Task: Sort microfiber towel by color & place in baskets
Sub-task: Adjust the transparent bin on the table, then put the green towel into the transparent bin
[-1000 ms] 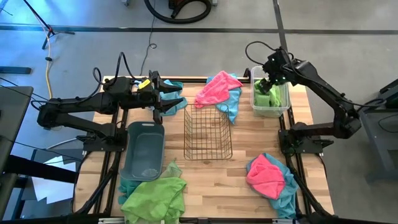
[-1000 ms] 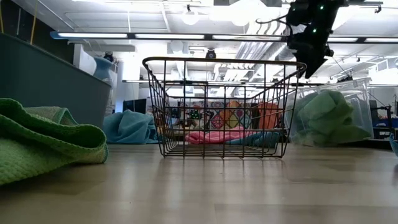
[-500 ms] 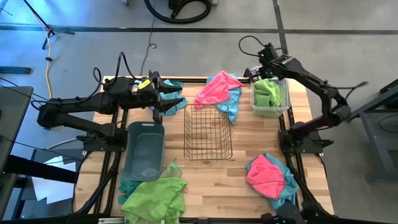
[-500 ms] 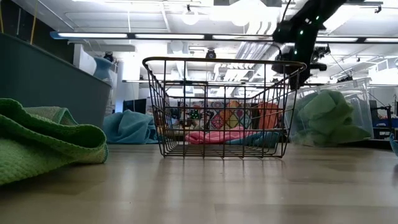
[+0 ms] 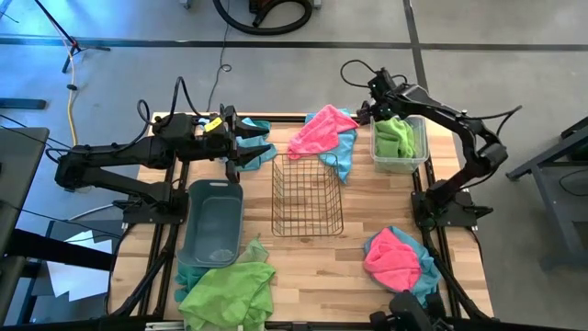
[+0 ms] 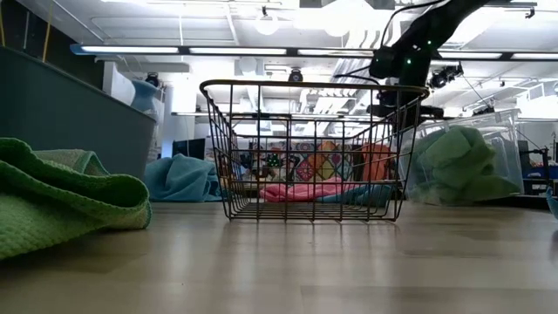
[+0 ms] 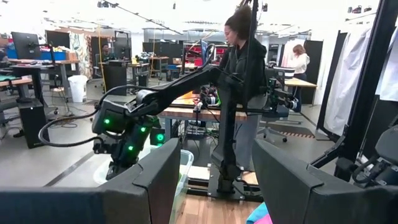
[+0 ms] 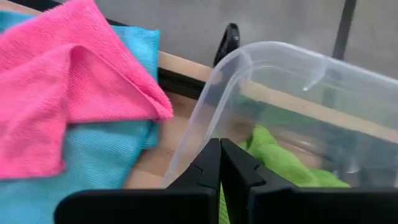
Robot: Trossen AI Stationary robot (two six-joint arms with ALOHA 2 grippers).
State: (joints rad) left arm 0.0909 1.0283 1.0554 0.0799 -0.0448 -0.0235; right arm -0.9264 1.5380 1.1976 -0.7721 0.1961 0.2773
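Note:
A lime green towel (image 5: pixel 395 138) lies inside the clear bin (image 5: pixel 418 156) at the far right. My right gripper (image 8: pixel 219 154) is shut with nothing between its fingers. It points down over the bin's corner (image 8: pixel 205 106) nearest a pink towel (image 5: pixel 317 133) lying on a teal one (image 5: pixel 342 152). The wire basket (image 5: pixel 308 195) stands mid-table and the dark tub (image 5: pixel 213 221) to its left. My left gripper (image 5: pixel 262 144) hangs open and level at the far left, above another teal towel (image 5: pixel 253 129).
A pink towel on a teal one (image 5: pixel 397 260) lies near the front right. A green towel over a teal one (image 5: pixel 228 287) lies at the front left. Bare wood shows in front of the wire basket. A person (image 7: pixel 239 68) stands in the room beyond the table.
My right gripper has left the spot above the clear bin. It has gone toward the table's left and far edge, has sunk, and has rolled at the wrist. It now hangs by the bin's corner. The green towel stays in the bin.

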